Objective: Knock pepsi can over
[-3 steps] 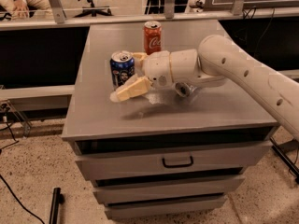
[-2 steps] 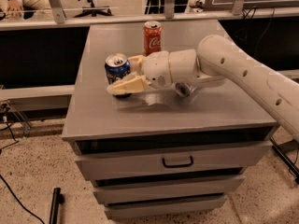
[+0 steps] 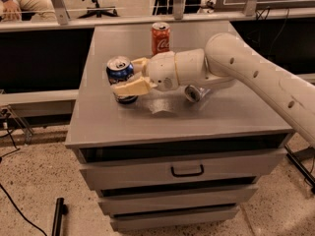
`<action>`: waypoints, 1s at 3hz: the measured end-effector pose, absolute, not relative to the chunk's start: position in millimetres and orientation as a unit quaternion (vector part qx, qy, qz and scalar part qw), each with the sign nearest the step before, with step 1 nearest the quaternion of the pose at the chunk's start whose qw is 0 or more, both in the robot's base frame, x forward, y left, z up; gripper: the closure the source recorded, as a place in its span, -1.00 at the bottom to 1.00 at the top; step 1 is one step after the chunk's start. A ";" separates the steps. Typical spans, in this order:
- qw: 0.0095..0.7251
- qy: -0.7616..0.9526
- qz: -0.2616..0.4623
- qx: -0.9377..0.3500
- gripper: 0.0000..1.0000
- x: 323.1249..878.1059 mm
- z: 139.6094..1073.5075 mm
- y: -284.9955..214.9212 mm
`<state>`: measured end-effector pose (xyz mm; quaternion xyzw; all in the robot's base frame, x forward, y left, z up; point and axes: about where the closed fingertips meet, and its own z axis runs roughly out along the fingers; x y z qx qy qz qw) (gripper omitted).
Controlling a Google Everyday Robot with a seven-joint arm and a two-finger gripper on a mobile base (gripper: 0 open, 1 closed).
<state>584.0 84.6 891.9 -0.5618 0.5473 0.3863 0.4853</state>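
Observation:
The pepsi can [image 3: 119, 75] is dark blue with a silver top. It stands at the left middle of the grey cabinet top [image 3: 221, 117] and leans to the left, with its base still on the surface. My gripper [image 3: 132, 75] is closed around the can from its right side. The near finger [image 3: 130, 88] crosses in front of the can's lower body, and the far finger [image 3: 140, 62] sits beside its top. The white arm reaches in from the right.
A red Coca-Cola can [image 3: 160, 37] stands upright behind the gripper, near the back of the top. A silver can end [image 3: 192, 93] shows under the arm, mostly hidden. The top's left edge is close to the pepsi can. Drawers sit below the front edge.
My gripper has moved left against the pepsi can. The can has shifted left with it and gone from upright to leaning left.

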 end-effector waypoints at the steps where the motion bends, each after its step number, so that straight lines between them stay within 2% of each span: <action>1: 0.456 0.551 0.368 -0.595 1.00 579.7 915.5 91.5; 3: 0.353 0.608 0.299 -0.646 1.00 578.8 955.8 77.7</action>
